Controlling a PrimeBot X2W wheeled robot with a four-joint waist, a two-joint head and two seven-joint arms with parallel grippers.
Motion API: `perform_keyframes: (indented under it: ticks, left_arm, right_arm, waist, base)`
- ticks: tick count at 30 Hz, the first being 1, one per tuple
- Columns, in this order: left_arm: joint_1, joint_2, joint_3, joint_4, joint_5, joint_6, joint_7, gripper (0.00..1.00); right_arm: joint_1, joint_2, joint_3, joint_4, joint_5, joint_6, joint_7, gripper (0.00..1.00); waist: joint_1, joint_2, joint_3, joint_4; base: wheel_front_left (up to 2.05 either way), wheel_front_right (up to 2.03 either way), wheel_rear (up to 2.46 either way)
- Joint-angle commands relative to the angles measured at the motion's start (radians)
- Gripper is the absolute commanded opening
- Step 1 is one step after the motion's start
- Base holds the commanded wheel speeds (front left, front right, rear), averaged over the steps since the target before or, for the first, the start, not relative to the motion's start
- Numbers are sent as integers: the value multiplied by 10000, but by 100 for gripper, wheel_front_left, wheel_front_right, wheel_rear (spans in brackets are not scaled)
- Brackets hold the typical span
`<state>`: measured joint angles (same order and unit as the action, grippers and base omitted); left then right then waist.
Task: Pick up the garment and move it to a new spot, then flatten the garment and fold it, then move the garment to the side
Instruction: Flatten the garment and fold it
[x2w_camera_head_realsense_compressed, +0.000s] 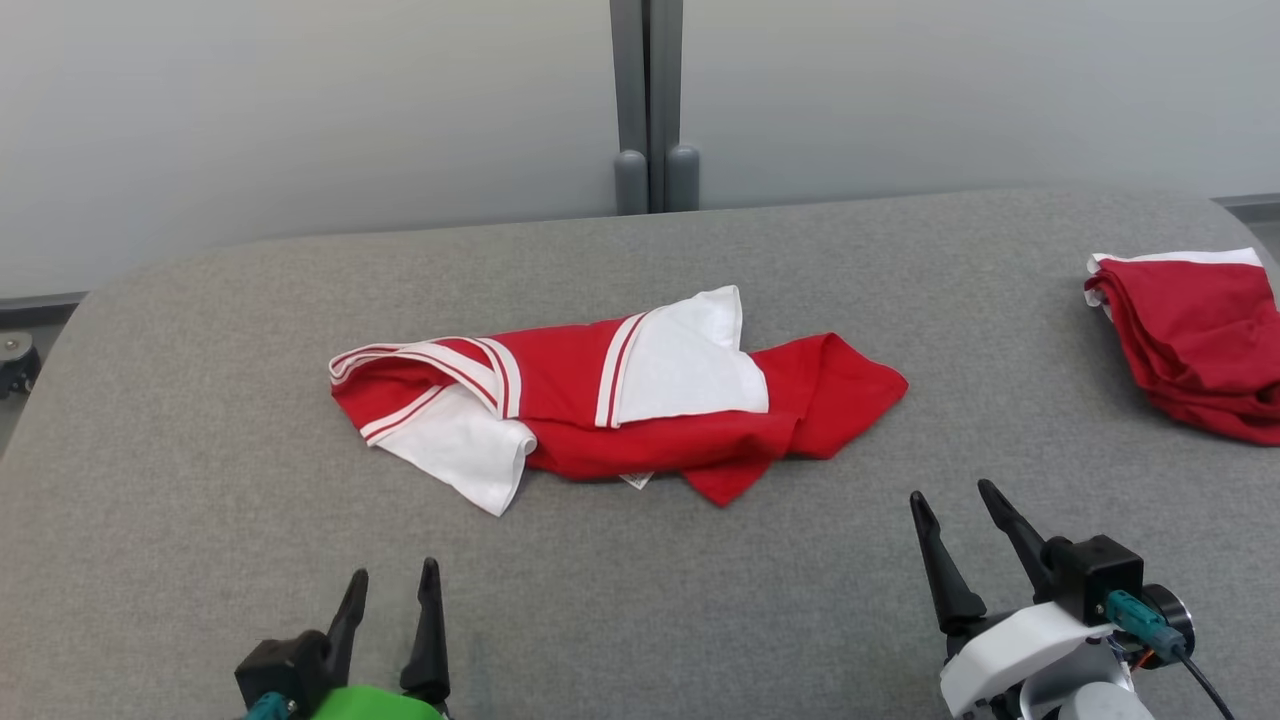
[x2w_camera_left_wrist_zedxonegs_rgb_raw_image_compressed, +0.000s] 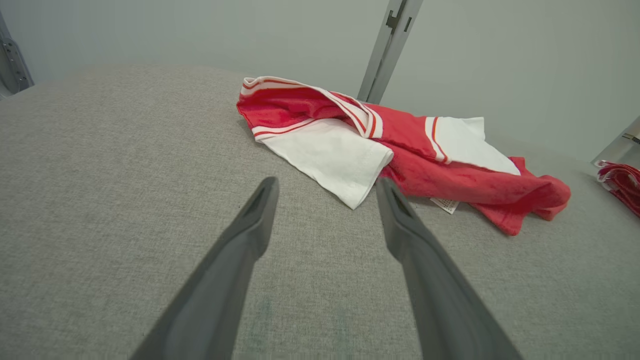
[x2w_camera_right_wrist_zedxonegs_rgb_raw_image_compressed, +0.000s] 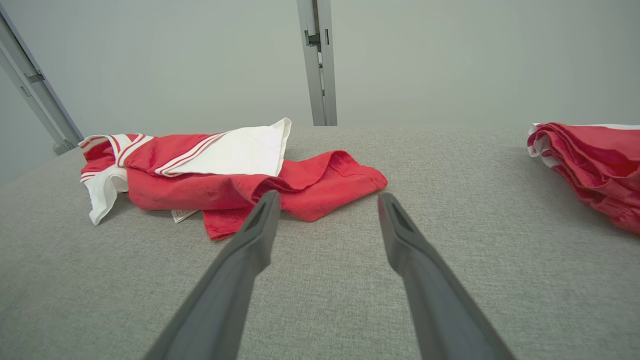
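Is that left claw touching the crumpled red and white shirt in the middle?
Apart. The head view shows a strip of bare grey table between the open left gripper and the shirt.

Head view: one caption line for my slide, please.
Crumpled red-and-white garment on grey table; left end effector and right end effector open.

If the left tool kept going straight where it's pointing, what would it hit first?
Most likely the white sleeve of the crumpled garment, lying just ahead of the left tool; depth is uncertain.
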<state>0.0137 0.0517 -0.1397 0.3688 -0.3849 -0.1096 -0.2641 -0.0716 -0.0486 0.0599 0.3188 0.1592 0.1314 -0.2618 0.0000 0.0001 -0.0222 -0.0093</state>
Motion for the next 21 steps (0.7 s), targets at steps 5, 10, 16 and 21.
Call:
perform_keyframes:
  ticks: [5,10,16,21]
  left_arm:
    - [-758,7,-282,841,-41,154,552,100]
    - [-1685,5,-429,1543,-666,241,1530,100]
    - [-2785,4,-738,2399,-1153,603,2239,100]
    - [-3494,8,-953,3097,-1502,818,2401,100]
  right_arm:
    - [-139,-38,55,11,31,-16,-47,100]
    - [-332,-37,175,14,23,-16,-47,100]
    - [-617,-40,389,57,100,-16,-48,100]
    - [-830,-38,467,23,56,-16,-48,100]
  waist:
    - [0,-1,168,-53]
    - [0,-1,436,-229]
    - [0,-1,876,-593]
    - [0,-1,1245,-906]
  base:
    - [0,0,0]
    - [0,0,0]
    - [0,0,0]
    - [0,0,0]
